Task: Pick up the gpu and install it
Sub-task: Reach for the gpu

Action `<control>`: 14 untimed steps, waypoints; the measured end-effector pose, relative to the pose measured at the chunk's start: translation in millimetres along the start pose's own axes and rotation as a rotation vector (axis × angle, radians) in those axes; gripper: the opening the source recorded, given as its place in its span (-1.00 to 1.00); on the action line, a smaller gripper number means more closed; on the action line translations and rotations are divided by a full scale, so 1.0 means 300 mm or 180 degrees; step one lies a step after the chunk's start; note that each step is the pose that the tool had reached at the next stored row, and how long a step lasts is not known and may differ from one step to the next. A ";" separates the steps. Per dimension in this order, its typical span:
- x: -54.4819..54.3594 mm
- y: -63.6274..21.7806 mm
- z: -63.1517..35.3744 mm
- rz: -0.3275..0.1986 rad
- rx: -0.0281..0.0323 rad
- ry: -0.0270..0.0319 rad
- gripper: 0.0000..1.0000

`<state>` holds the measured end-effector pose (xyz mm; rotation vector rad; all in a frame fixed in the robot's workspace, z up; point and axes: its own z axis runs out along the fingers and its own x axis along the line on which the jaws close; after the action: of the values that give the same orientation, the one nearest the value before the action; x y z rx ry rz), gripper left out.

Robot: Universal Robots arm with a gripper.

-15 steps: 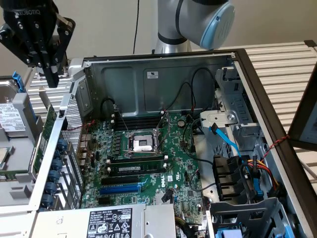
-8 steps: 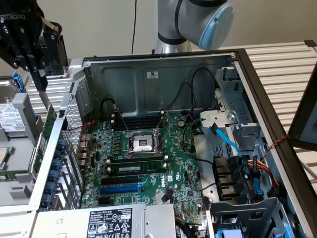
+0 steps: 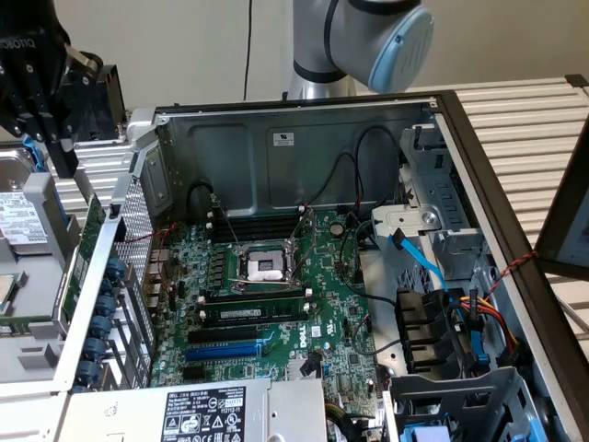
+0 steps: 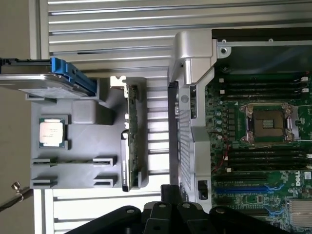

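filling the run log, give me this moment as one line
gripper: shut | gpu: on edge in gray holder, not held | stage: pre-pick

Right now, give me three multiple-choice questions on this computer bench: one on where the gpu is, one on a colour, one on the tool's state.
1. Where is the gpu?
A. in the grey holder beside the case
B. plugged in inside the case
C. on the hard drive

2. What colour is the long slot on the motherboard?
A. red
B. blue
C. white

3. The tool is:
A. wide open
B. gripping a cable
C. shut

Answers:
1 A, the card stands on edge in the holder.
2 B, the slot shows blue against the green board.
3 C, its jaws meet.
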<state>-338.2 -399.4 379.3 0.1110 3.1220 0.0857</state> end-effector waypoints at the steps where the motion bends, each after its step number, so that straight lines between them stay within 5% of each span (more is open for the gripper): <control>1: 0.010 -0.001 0.001 0.0000 0.0000 0.0000 -0.79; 14: 0.126 -0.010 0.016 0.0000 -0.0005 0.0000 -0.79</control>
<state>-375.9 -399.4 373.8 0.1110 3.1218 0.0881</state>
